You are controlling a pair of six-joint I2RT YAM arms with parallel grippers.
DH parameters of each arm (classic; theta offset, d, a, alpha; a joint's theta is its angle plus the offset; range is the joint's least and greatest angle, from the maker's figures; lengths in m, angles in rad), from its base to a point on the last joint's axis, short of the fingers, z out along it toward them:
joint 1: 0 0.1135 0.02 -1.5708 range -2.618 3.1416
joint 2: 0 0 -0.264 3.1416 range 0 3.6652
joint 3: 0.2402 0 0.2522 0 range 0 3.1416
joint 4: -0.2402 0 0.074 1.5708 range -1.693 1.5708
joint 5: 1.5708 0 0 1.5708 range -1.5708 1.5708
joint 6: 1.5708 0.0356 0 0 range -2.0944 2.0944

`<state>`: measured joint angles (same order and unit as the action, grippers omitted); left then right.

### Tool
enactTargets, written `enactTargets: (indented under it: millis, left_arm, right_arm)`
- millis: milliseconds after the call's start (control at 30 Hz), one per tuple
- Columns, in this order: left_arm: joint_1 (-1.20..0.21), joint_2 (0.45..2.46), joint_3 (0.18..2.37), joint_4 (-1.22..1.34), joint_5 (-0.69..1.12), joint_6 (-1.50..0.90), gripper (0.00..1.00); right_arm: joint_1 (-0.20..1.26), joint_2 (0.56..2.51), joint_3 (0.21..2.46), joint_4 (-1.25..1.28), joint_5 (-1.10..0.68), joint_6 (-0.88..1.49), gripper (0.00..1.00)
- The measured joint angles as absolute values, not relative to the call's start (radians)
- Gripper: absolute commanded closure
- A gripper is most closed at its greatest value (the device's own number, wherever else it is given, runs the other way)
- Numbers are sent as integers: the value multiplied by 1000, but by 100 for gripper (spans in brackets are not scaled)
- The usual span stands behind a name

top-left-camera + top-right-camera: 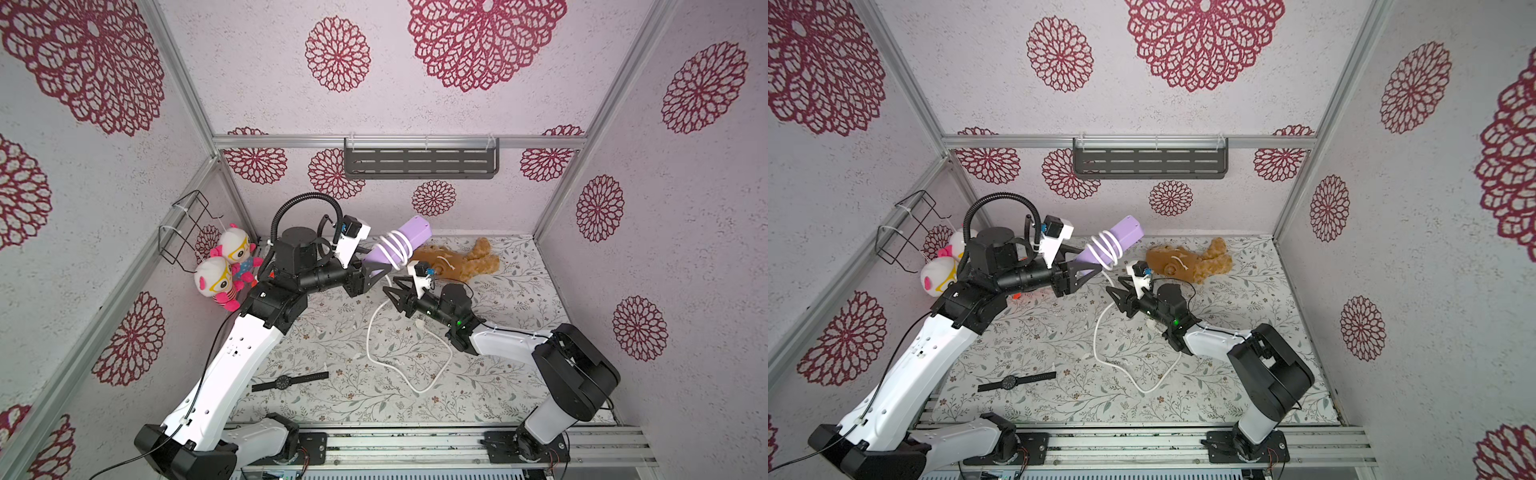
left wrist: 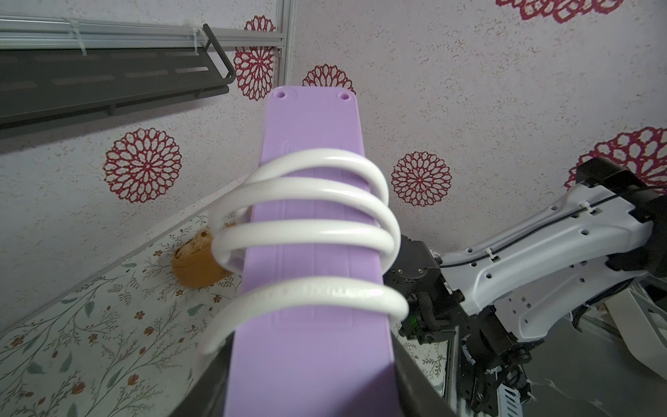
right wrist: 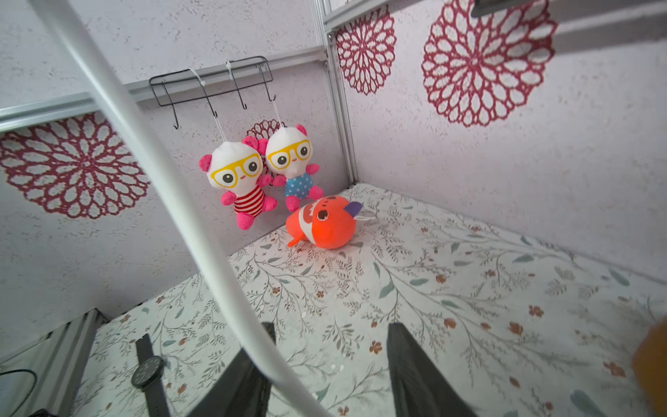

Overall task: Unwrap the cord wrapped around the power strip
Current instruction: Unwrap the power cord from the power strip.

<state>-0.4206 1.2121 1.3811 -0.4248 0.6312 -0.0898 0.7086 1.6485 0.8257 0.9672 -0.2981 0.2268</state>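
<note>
Left claw (image 1: 371, 262): clamping the lavender oblong plastic power strip (image 2: 310, 126) aloft.
Right claw (image 3: 330, 326): straddling the thin white flexible cord (image 2: 306, 234), jaws part-open, gripping nothing.
Risk: cord possibly snagging under pull, strip twisting loose.

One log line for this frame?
left gripper: shut on power strip, aloft | cord: about four loops wrapped | right gripper: open around cord

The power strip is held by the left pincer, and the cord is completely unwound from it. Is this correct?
Not quite. The left pincer does hold the power strip, but the cord is not unwound: the left wrist view shows several loops around it.
</note>
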Motion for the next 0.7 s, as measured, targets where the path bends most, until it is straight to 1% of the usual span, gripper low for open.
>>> enactTargets:
  millis: [133,167,300,400,533,700]
  left_arm:
    - [-421,1201,1381,-428,653,-104,100]
    - [-421,1200,1381,-432,661,-106,100]
    - [-421,1196,1382,-458,686,-103,100]
    - [-419,1195,1389,-506,704,-86,100]
    - [-417,1195,1407,-612,735,-41,100]
    - [-417,1195,1422,-749,772,17,100]
  right_arm:
    - [708,1667,832,992,-310,214,94]
    - [707,1667,833,1001,-314,215,100]
    - [682,1662,834,1019,-311,220,100]
    - [632,1629,834,998,-308,222,100]
    - [538,1528,834,925,-318,224,100]
    - [438,1402,906,775,-417,183,100]
